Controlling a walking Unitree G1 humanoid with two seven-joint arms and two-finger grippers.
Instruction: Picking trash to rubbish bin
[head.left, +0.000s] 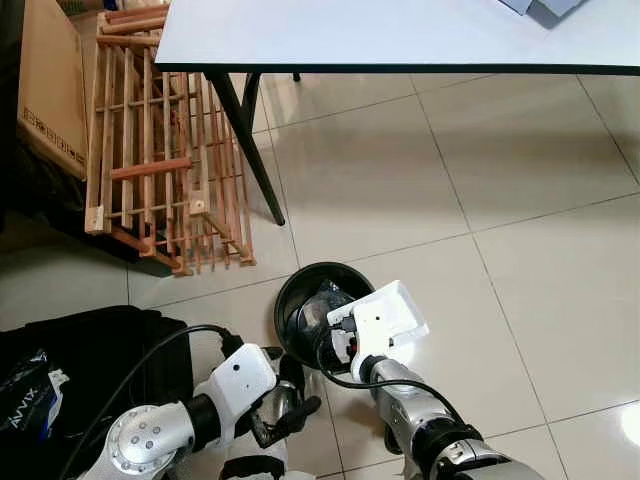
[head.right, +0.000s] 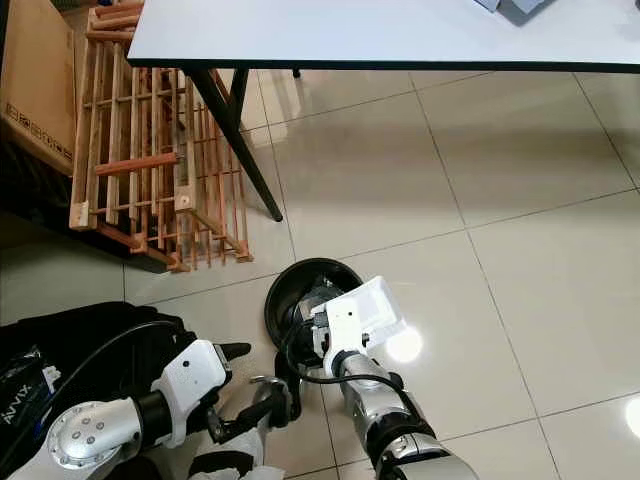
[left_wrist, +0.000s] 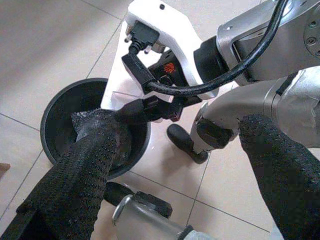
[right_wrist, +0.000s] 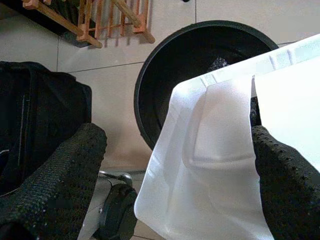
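The round black rubbish bin (head.left: 288, 300) stands on the tiled floor just ahead of me, with dark crumpled trash (head.left: 326, 298) inside. My right gripper (right_wrist: 180, 135) hovers over its near rim, under the white wrist camera mount (head.left: 388, 315). Its fingers (right_wrist: 70, 180) are spread wide and open. A white plastic tray (right_wrist: 215, 150) lies between them, leaning against one finger and apart from the other, tilted above the bin (right_wrist: 150, 85). My left gripper (head.left: 288, 402) is open and empty, low beside the bin and left of the right forearm.
A white table (head.left: 400, 30) with a black leg (head.left: 250, 140) stands beyond the bin. A wooden slatted rack (head.left: 160, 150) and a cardboard box (head.left: 50, 90) are at the far left. A black bag (head.left: 90, 350) lies at my left.
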